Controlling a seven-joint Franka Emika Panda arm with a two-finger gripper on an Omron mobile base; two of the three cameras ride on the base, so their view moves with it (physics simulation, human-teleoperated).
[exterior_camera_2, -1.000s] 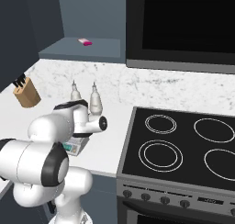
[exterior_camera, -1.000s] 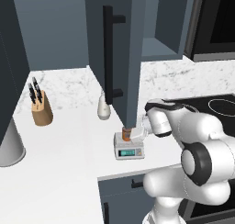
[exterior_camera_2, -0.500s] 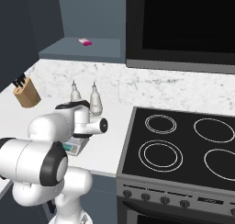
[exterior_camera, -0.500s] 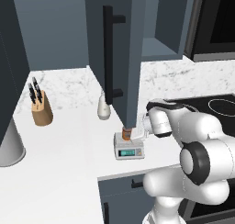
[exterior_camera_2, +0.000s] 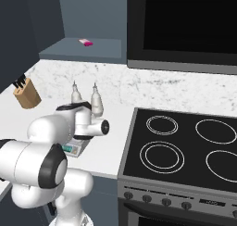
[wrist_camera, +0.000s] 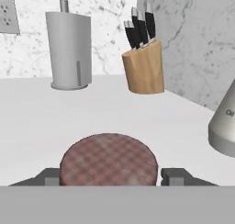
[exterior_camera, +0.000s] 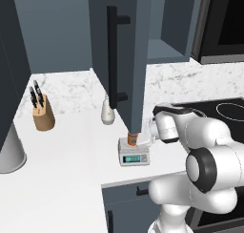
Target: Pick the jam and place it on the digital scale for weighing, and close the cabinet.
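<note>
Cabinet (exterior_camera: 143, 41) door is swung out over the counter (exterior_camera: 62, 170), bar handle (exterior_camera: 112, 60) facing left; the door's lower edge hangs right over the scale, so little headroom there. An open shelf (exterior_camera_2: 83, 49) up at the wall holds one small pink item (exterior_camera_2: 86, 42), too small to read.

Counter: broad bare stretch from the scale leftward to the left edge and forward to the front edge. Stove (exterior_camera_2: 185, 146) butts against the counter's right edge, four rings bare.

Paper towel holder (exterior_camera: 9, 151) stands at the left edge. Knife block (exterior_camera: 42, 113) sits near the back-left corner, black handles sticking up. Two white bottles (exterior_camera_2: 96, 102) stand side by side by the back wall, behind the scale; dark marks on one in the hand view, not legible.

Scale (exterior_camera: 134, 154) is close to the front edge, display strip facing forward, digits unreadable.

Jam (exterior_camera: 133, 138) stands upright on the scale's platform, checked lid (wrist_camera: 109, 159) up.

Gripper (wrist_camera: 109, 176) is level with the jar from the right. Fingertips (wrist_camera: 176, 176) flank the lid, jaws parted slightly wider than it; contact can't be told, so released or gripping is unclear.
</note>
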